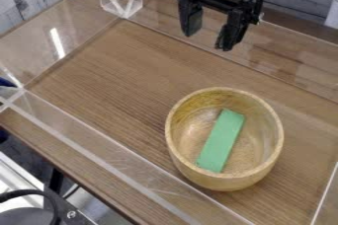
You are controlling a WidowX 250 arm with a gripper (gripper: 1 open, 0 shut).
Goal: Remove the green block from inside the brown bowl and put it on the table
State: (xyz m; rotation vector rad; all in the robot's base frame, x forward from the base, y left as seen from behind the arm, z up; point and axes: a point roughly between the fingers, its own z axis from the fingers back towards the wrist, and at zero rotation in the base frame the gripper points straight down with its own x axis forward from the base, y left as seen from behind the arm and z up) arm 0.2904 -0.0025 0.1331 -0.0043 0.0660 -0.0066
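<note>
A bright green block (222,141) lies flat inside the brown bowl (185,115), running lengthwise from the bowl's upper right toward its lower left. The round tan wooden bowl rests on the table (106,81) toward the front right. My gripper (211,27) hangs at the top of the view, well above and behind the bowl, pointing down. Its two black fingers (193,19) stand apart and open, with nothing between them.
Low clear acrylic walls (79,135) edge the wood-grain table on all sides, with a clear corner bracket (122,0) at the back left. A black cable (34,204) shows below the front wall, outside the table.
</note>
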